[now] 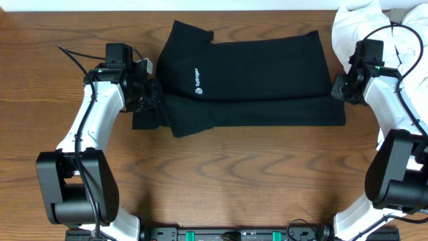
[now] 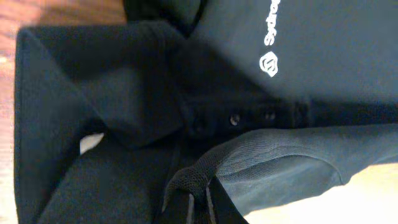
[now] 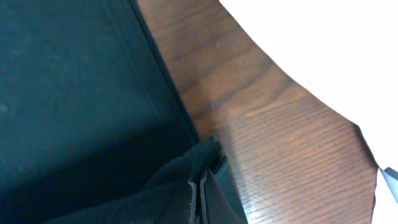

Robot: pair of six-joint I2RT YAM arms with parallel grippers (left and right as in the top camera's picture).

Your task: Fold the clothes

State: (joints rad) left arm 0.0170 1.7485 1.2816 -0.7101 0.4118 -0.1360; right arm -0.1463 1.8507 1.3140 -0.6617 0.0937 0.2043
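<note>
Two robot arms work a black shirt (image 1: 261,73) on a brown wooden surface (image 1: 221,181). The shirt lies along the far edge, about midway, doubled lengthwise into a long band. The left claw (image 1: 148,95) is pinched on bunched cloth at the collar end, and the right claw (image 1: 338,87) is closed on the hem end nearest the right edge.

The step in hand looks like laying down the folded side and letting it go. To do it well, both ends should come down together and level, with the pull even so the doubled layers stay stacked and do not slide apart. The left grip appears to hold a gathered ridge, not a flat edge, so a slow release would show whether the layers lie flat. The right arm needs to steer clear of the white heap (image 1: 348,27) in the far right corner, which sits just beside it and could be dragged along.

By count:
- One surface.
- One black shirt.
- One white heap, though the pieces in it cannot be told apart.
- Two arms, each with one claw.
- One white logo (image 1: 197,80) on the shirt's chest.
- Two buttons (image 2: 234,119) plainly showing on the placket in the left wrist view, with a possible third too dark to confirm.
</note>
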